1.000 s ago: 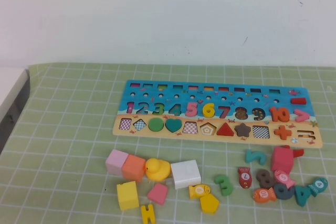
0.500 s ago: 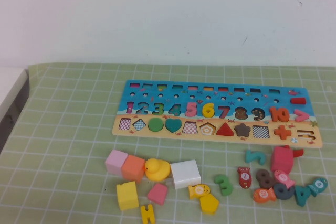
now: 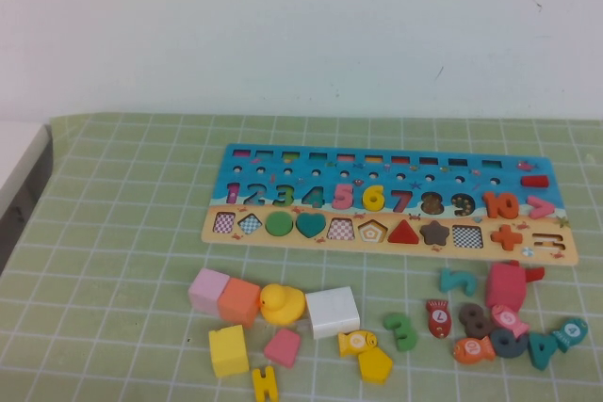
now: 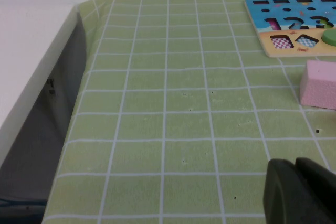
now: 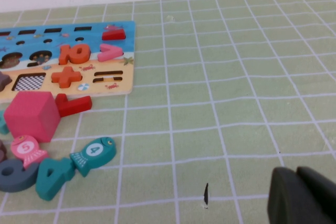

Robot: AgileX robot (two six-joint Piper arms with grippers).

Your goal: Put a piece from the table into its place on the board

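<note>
Already the yellow 6 sits in the board; both grippers look closed.

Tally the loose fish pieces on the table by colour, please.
Yellow fish: 1
Red fish: 1
Pink fish: 1
Orange fish: 1
Teal fish: 1
Total: 5
Left gripper hangs over bare table near its left edge; right gripper over bare table to the right of the pieces.
</note>
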